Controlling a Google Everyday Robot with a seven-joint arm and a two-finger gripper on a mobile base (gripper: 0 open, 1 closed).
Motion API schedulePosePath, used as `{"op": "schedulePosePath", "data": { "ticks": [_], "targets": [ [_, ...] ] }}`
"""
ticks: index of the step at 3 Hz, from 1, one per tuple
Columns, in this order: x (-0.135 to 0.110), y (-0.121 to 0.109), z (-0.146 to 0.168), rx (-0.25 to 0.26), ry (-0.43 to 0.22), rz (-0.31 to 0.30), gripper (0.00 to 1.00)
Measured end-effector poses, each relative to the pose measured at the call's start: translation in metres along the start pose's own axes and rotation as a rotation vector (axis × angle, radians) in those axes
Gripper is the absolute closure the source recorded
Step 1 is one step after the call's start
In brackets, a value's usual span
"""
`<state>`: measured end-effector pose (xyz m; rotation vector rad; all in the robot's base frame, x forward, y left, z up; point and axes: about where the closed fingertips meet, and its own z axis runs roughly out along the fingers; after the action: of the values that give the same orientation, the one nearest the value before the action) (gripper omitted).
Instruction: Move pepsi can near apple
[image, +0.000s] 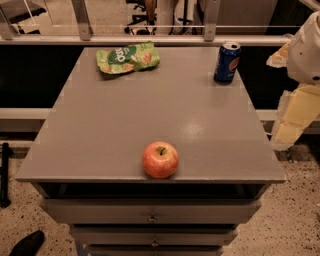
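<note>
Item 1. Pepsi can (227, 62): dark blue cylinder with a silver top and a round red, white and blue logo on the side facing the camera. White lettering runs up the body but is too small to read. It stands upright at the far right corner of the tabletop (125, 115), close to both the back edge and the right edge. Nothing touches it.

Item 2. Apple (160, 159): round and red-orange with paler yellowish patches, its short dark stem pointing up. It sits at the near edge of the tabletop, about midway across, well apart from the can along a diagonal line.

Item 3. Snack bag (128, 57): green and crinkled, with white lettering. It lies flat at the far left of the tabletop, level with the can and well apart from it.

Item 4. Tabletop: plain grey and matte, with a soft patch of reflected light right of centre. It tops a grey cabinet with drawers (150, 212) below the front edge.

Item 5. Gripper (290, 125): a pale cream part on a white arm at the right border, hanging off the table's right side, higher than the can and clear of everything listed. It is open.

Item 6. Floor (295, 225): speckled, with a dark object (27, 243) at the lower left.
</note>
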<state>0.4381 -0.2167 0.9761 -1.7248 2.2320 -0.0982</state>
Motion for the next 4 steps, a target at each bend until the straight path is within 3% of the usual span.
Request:
{"op": "schedulePosePath", "data": {
  "ticks": [2, 3, 4],
  "targets": [
    [-0.001, -0.009, 0.011, -0.003, -0.033, 0.016, 0.00],
    [0.000, -0.033, 0.039, 0.004, -0.109, 0.042, 0.00],
    [-0.005, -0.077, 0.074, 0.050, -0.258, 0.072, 0.00]
  ]
}}
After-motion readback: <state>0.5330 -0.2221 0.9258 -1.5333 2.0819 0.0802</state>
